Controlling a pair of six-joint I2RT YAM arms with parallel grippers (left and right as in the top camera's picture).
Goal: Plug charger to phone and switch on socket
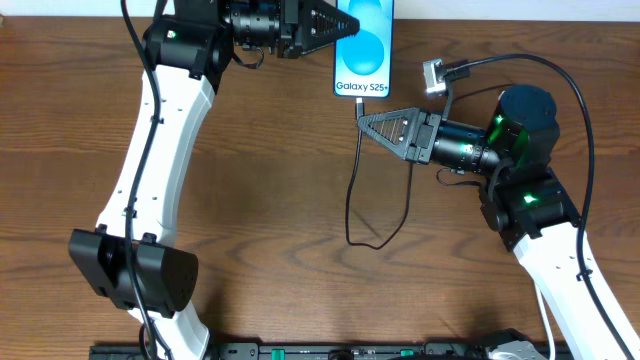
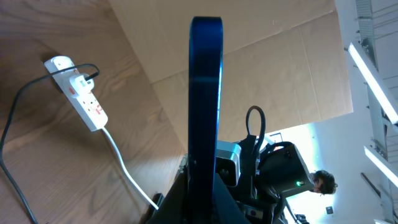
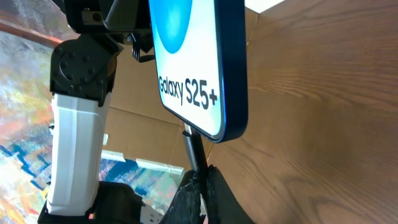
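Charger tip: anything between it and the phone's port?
Nothing visible. The right gripper holds the charger with its tip touching the phone at its bottom edge; whether it is seated is unclear.

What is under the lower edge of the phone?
The black tip of the charger, pinched by the right gripper, stands right under the phone and meets its edge. Whether the plug sits in the port is hidden by that edge.

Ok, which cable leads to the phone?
The thin black charger cable, pinched in the right fingers at the phone's bottom edge. The thicker black cable runs to the right arm; the white cord leaves the power strip.
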